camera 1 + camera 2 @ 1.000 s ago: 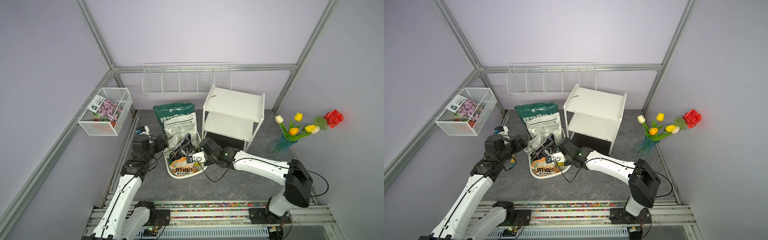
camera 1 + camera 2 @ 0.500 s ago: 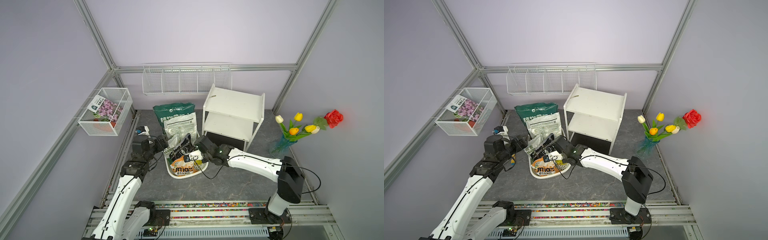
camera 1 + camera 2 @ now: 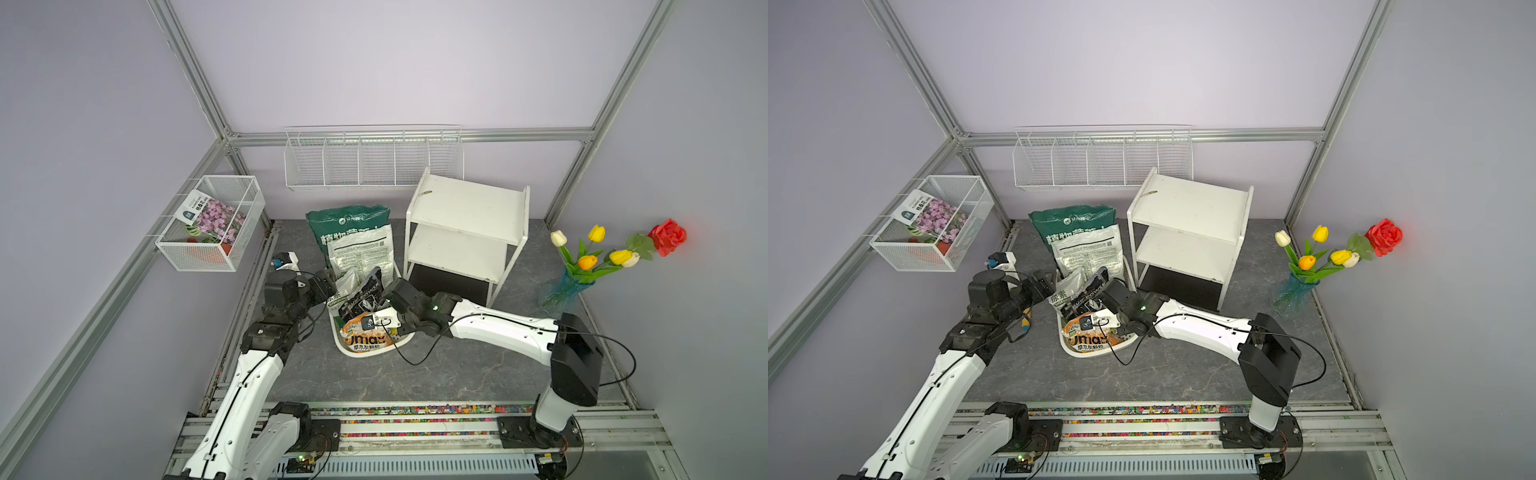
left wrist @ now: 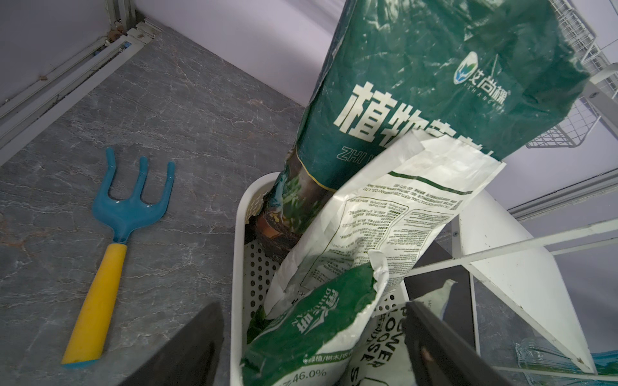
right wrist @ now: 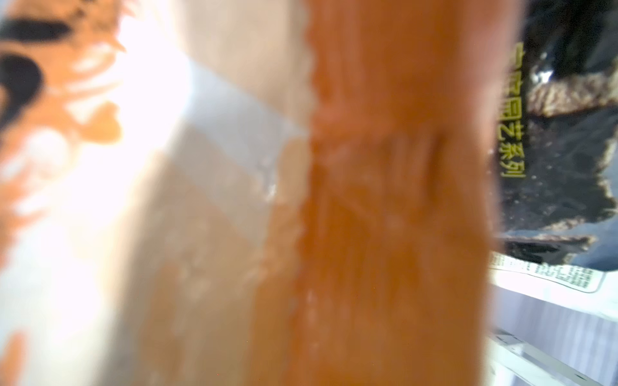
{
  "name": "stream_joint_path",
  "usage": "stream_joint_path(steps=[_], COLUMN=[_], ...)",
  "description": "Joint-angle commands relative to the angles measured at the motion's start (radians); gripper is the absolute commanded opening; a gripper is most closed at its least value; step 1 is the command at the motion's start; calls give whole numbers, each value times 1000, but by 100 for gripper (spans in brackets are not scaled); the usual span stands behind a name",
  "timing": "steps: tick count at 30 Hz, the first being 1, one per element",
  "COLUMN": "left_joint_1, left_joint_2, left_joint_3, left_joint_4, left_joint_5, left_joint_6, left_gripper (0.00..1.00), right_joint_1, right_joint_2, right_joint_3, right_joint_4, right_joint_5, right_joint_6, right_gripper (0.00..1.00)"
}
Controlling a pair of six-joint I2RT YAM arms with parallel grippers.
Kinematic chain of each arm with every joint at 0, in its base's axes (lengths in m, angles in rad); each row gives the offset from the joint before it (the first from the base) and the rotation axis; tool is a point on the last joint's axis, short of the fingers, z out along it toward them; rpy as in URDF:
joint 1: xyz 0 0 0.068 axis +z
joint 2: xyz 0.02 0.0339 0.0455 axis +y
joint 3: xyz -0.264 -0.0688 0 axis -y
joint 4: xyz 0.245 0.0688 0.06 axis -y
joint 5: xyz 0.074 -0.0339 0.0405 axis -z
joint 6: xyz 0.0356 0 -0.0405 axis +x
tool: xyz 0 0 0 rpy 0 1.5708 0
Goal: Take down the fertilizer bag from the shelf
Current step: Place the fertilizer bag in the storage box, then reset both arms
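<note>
Two shelf boards bare; the fertilizer bag is down in the tub.

I see the orange fertilizer bag (image 3: pixel 365 337) lying at the front of the white tub (image 3: pixel 376 351), off the shelf (image 3: pixel 469 203), whose boards hold nothing. My right end effector (image 3: pixel 362 321) is clenched, and the bag's crimped edge fills its wrist view, so I judge it is grasping that edge, probably to settle the bag flat. My left end effector (image 4: pixel 311 304) is released, jaws spread either side of a small green bag (image 4: pixel 317 320), likely guarding the pile. A tall green bag (image 3: pixel 349 220) leans at the tub's far end, just beside the shelf leg, so room there is tight. The table (image 3: pixel 415 374) in front of the tub is open for backing out.
</note>
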Motion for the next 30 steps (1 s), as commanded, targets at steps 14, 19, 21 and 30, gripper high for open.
stream_joint_path(steps=[14,19,21,30], left_joint_1=[7,8,16,236], left_joint_2=[-26,-20,-14,17], left_joint_3=[-11,-5,7,33], left_joint_4=[-15,-7,-3,49], left_joint_5=[-23,-34,-41,38], left_joint_6=[20,31,45,8], left_gripper=[88,88,89,90], right_joint_1=[-122,-148,-157,-180], right_joint_2=[-181,-328,-390,-713], right_joint_3=[-61,-142,-163,-234], right_joint_4=[137,229,224,-29], right_joint_5=[-313,-258,-225,117], right_joint_6=[327,366,398,779], right_gripper=[43,51,53,11])
